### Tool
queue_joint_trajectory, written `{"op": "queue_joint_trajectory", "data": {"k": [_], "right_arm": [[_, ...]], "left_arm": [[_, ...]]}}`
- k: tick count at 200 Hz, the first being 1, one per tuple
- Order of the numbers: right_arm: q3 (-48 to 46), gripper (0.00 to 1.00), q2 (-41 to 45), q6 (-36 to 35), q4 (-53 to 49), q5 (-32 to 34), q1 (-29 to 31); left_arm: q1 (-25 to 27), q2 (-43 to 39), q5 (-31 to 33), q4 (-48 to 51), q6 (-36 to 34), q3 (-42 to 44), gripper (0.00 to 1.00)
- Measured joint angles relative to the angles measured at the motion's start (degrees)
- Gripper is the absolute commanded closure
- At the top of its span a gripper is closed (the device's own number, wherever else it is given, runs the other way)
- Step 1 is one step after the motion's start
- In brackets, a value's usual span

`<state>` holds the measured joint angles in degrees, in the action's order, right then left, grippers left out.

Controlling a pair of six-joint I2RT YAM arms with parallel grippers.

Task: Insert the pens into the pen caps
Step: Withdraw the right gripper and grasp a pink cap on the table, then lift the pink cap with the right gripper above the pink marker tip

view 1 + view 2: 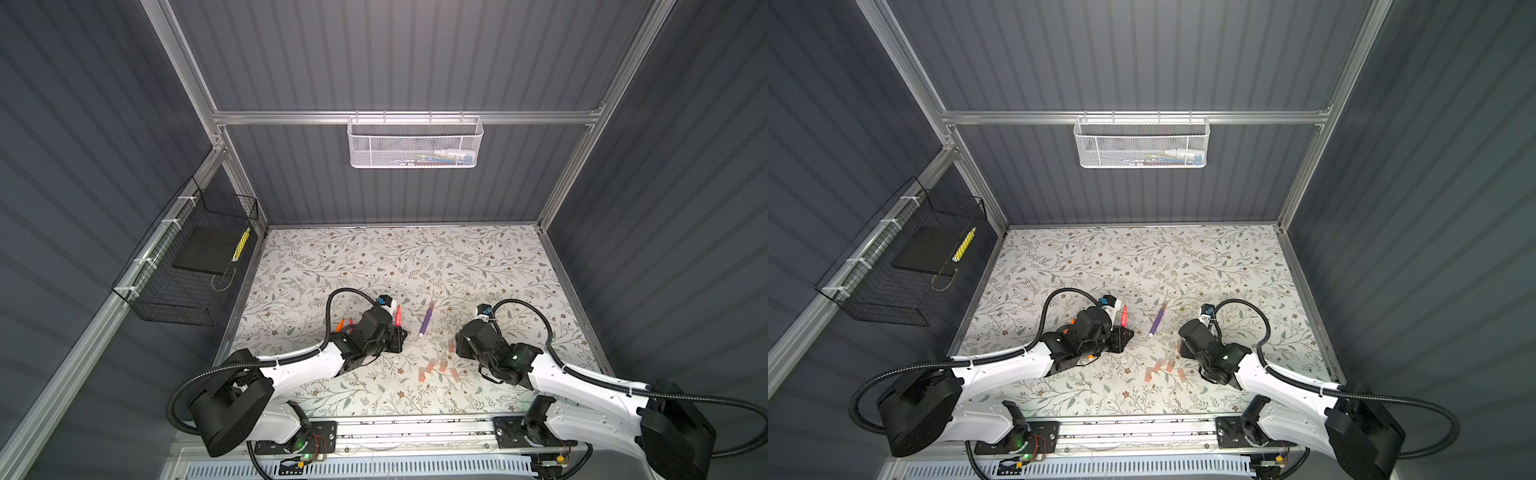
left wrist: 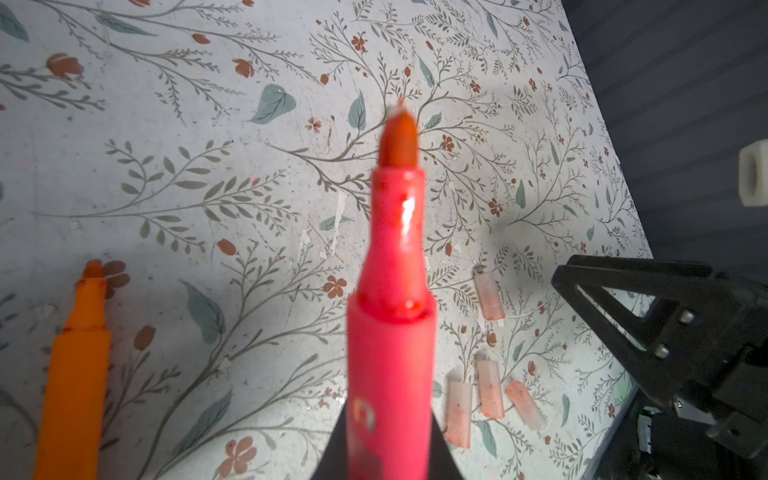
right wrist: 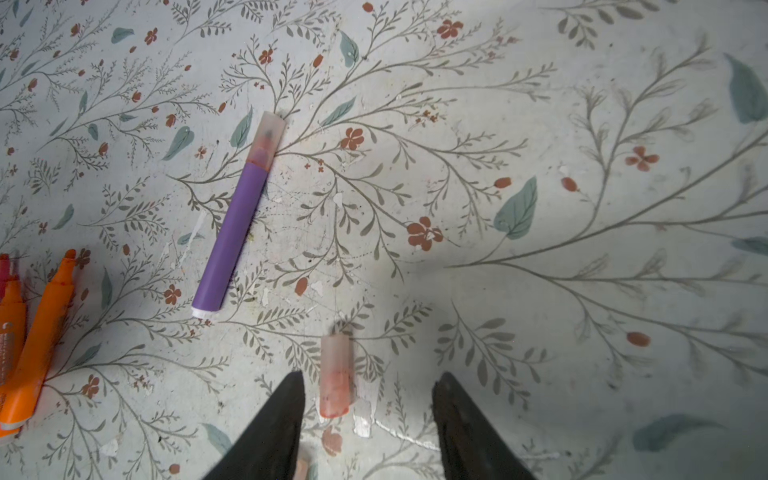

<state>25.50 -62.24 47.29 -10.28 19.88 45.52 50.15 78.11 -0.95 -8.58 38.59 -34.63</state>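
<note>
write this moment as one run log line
left gripper: shut on pink-red pen, tip bare | right gripper: open, flanking loose cap on table | purple pen: capped, lying on table

Viewed twice from high overhead, side by side, looking down on the whole desk; viewed close from each wrist, angled down at its middle.

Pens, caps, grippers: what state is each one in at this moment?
Pink-red plastic marker pen: uncapped, held.
Left gripper: shut on that pen.
Purple marker pen: capped, lying flat.
Orange marker pens: uncapped, lying flat.
Right gripper: open.
Translucent pinkish cap between its jaws: loose, lying flat, not gripped.
Other translucent caps: loose, empty.
</note>
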Motion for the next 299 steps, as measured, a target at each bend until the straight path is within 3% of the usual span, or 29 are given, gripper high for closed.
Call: {"op": "queue_joint_trajectory", "data": {"k": [37, 114, 173, 213, 258, 299], "right_arm": [[0.6, 0.52, -6.6, -1.4, 0.9, -1.9, 0.0], [6.4, 0.70, -18.1, -3.2, 3.1, -5.4, 0.0], [7.1, 0.71, -19.0, -3.3, 2.0, -5.6, 0.4], [9.0, 0.89, -21.5, -3.6, 2.5, -5.1, 0.7], [8.1, 0.93, -21.0, -2.7, 4.2, -5.1, 0.7], [5.9, 0.99, -15.3, -2.3, 3.6, -5.1, 0.7]], "left_arm": [[0.0, -0.5, 0.1, 0.0, 0.0, 0.1, 1.00], [0.0, -1.4, 0.2, 0.7, -0.3, 0.2, 1.00], [0.0, -1.4, 0.3, 1.3, -0.5, 0.2, 1.00], [0.0, -1.4, 0.4, 1.3, -0.7, 0.2, 1.00], [0.0, -1.4, 0.4, 1.3, -0.7, 0.2, 1.00], [0.0, -1.3, -1.0, 1.2, -1.0, 0.2, 1.00]]}}
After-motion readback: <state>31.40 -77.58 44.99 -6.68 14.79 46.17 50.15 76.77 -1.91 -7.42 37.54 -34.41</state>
